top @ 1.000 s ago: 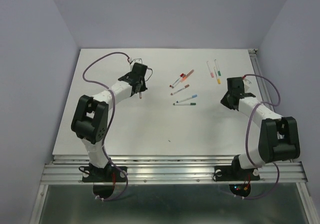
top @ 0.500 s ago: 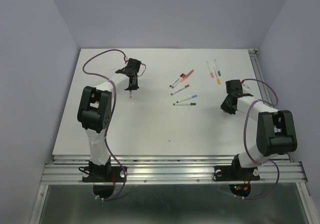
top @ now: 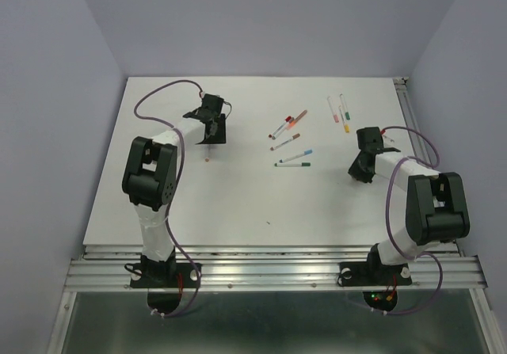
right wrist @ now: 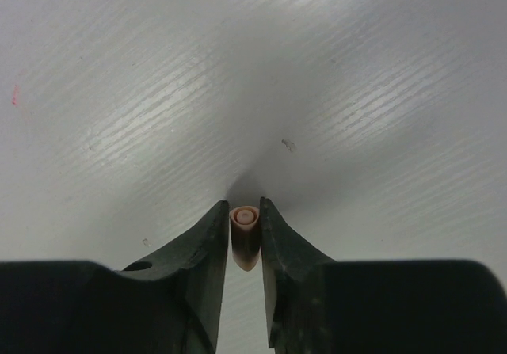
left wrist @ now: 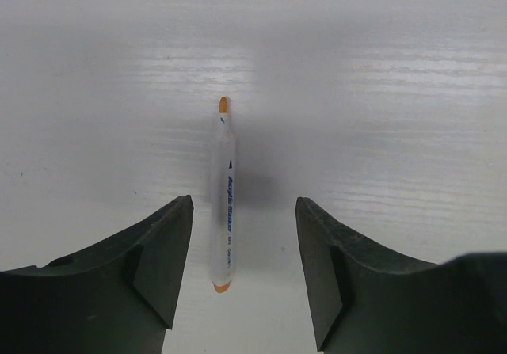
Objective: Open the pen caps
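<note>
Left wrist: orange pen [left wrist: 223, 196] lies between left gripper [left wrist: 244, 205]'s spread jaws; right gripper [right wrist: 244, 207] clamps a cap [right wrist: 245, 237].

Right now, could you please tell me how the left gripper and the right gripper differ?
The left gripper has its jaws wide open; the right gripper has its jaws closed. The left gripper touches nothing, with an orange-tipped pen lying loose on the table between its fingers; the right gripper pinches a small orange cap. Both hang low over the same white table, fingers pointing down at it.
</note>
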Robot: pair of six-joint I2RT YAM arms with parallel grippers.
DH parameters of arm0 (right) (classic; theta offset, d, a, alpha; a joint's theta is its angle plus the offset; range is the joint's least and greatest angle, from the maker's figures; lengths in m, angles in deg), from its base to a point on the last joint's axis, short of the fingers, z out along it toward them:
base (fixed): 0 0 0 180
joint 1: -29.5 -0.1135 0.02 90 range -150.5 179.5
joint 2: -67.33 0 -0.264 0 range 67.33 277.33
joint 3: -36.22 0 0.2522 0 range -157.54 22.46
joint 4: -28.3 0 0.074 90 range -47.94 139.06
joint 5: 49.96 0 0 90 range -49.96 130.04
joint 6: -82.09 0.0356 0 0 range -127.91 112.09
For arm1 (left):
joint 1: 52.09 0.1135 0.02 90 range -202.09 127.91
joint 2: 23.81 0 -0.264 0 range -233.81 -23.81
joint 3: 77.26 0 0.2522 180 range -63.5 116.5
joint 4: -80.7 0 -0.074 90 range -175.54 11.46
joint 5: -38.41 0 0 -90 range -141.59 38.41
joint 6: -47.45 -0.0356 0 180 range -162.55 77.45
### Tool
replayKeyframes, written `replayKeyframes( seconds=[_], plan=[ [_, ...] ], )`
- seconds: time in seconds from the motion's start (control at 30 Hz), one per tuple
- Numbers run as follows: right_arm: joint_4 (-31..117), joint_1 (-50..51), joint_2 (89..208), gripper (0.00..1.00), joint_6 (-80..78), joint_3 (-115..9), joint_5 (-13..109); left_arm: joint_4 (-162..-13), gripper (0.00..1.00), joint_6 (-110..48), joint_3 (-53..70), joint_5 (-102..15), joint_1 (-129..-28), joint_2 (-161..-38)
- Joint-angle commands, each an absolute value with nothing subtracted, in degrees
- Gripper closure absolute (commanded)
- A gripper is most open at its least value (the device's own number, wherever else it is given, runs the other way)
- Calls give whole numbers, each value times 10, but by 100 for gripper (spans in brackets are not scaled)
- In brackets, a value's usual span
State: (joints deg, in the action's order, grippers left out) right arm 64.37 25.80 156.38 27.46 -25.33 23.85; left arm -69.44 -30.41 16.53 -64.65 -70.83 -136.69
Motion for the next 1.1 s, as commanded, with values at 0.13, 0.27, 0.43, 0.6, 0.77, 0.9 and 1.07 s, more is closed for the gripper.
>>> replayKeyframes(
  seconds=[0.13,0.27,0.43,0.6,0.77,0.9,1.07],
  plan=[
    [658,262,1560,57,275,-243,247,-822,29,-338,73,-486,-712,-1197],
    [654,262,1558,55,272,-241,261,-886,26,-360,19,-413,-723,-1146],
    [661,262,1535,36,269,-252,253,-920,5,-390,-8,-390,-783,-1115],
    [676,262,1480,0,269,-265,233,-923,2,-463,-7,-388,-860,-1124],
    [690,262,1377,0,279,-261,218,-901,1,-490,35,-376,-910,-1177],
    [694,262,1304,0,281,-241,218,-863,1,-501,89,-367,-927,-1237],
    [690,262,1247,0,274,-217,235,-822,1,-512,157,-374,-959,-1308]
  ],
)
